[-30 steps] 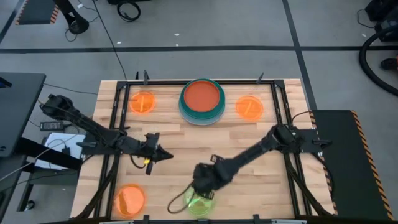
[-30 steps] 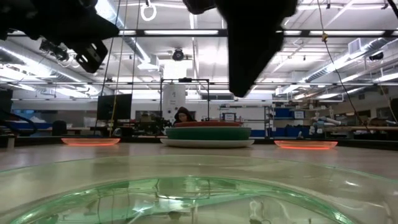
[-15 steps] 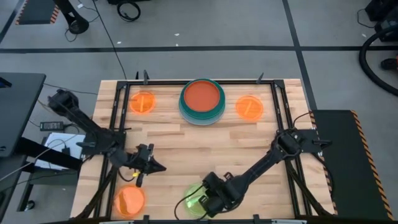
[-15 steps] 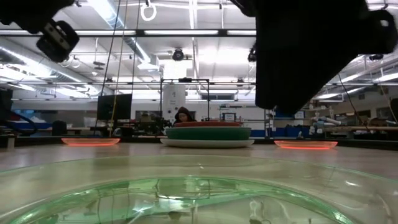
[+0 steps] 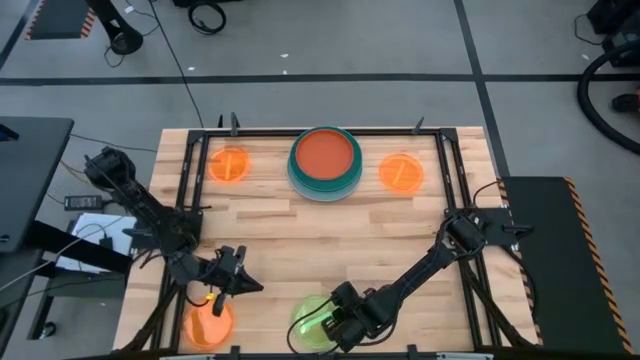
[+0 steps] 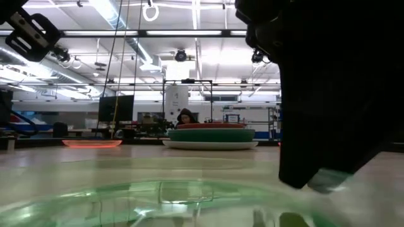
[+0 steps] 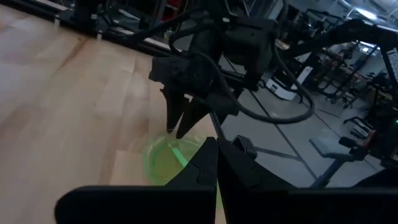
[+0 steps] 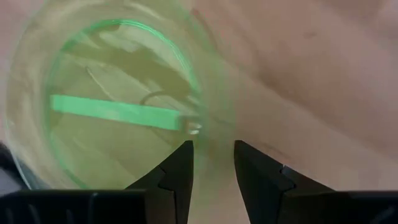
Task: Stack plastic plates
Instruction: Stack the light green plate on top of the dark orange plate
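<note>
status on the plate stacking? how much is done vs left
Done: the larger plates sit in one stack at the table's far edge, red-orange on top.

In hand: the right gripper is down at the lime green plate, fingers open astride its rim, not yet clamped. The left gripper hangs by the near orange plate.

Left: all four small plates lie apart, including the two far orange plates.

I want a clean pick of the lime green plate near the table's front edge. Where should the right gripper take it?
Take the lime green plate by its thin raised rim, on the side facing the right gripper. It lies flat on the table, so only the rim offers a hold; one finger inside, one outside, from above.
</note>
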Tool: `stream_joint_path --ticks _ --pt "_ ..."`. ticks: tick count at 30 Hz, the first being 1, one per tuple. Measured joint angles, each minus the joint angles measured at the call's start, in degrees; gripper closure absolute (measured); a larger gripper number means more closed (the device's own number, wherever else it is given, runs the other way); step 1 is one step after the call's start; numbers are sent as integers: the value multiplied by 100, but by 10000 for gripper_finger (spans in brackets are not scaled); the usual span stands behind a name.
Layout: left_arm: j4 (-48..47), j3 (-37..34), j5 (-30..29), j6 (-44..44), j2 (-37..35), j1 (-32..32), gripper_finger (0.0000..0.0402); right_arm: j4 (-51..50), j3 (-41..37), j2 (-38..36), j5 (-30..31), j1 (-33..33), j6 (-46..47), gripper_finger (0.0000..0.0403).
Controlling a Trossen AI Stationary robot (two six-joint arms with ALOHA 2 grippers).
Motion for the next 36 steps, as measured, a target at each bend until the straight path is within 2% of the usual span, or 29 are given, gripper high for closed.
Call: stream_joint_path --ticks 8,19,22,29,36 --pt "276 0 -43 -1 175 -134 392 212 -96 -2 48 -15 42 296" --pt "304 0 -76 31 175 -152 392 412 -98 20 174 -274 -277 374" --pt "303 0 -76 46 175 -152 392 429 -98 20 144 -400 -549 394" --pt "303 0 -72 538 144 -131 392 345 -100 -88 -160 -822 -1373 395" --pt "292 0 -72 1089 -248 2 392 -541 -100 -908 -406 -1578 -2748 396"
